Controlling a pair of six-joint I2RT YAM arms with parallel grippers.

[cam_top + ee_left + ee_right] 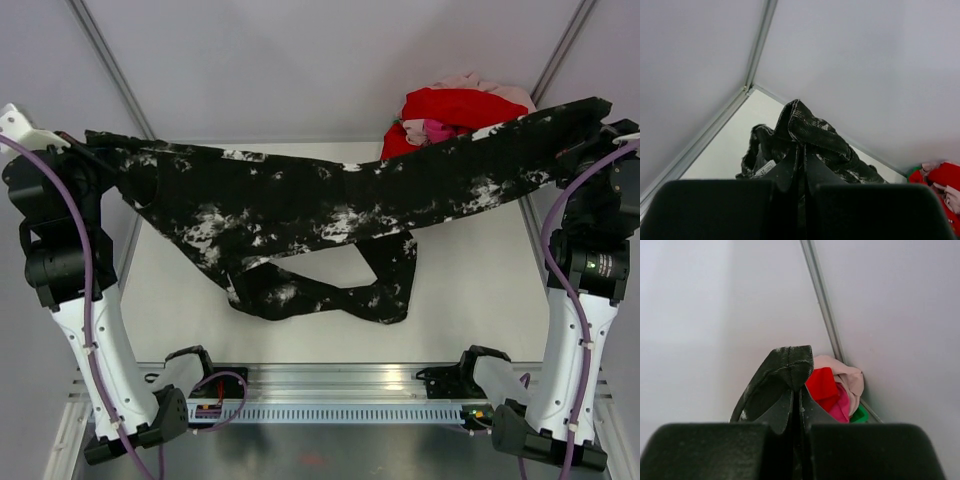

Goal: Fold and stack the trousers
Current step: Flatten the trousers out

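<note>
The trousers (330,195), black with white blotches, hang stretched across the table between both arms. My left gripper (100,150) is shut on the left end, and in the left wrist view the jaws (801,150) pinch a bunched fold of the trousers (812,127) that shows a small white label. My right gripper (598,125) is shut on the right end, where a hem of the trousers (785,365) sticks up from the closed jaws (796,392). One leg sags in a loop onto the table (170,290) at the middle front.
A pile of red and pink clothes (455,110) lies in the back right corner, just behind the raised right end; a green item (858,415) sits beside it. Grey walls stand close at the back and both sides. A metal rail (330,385) runs along the front edge.
</note>
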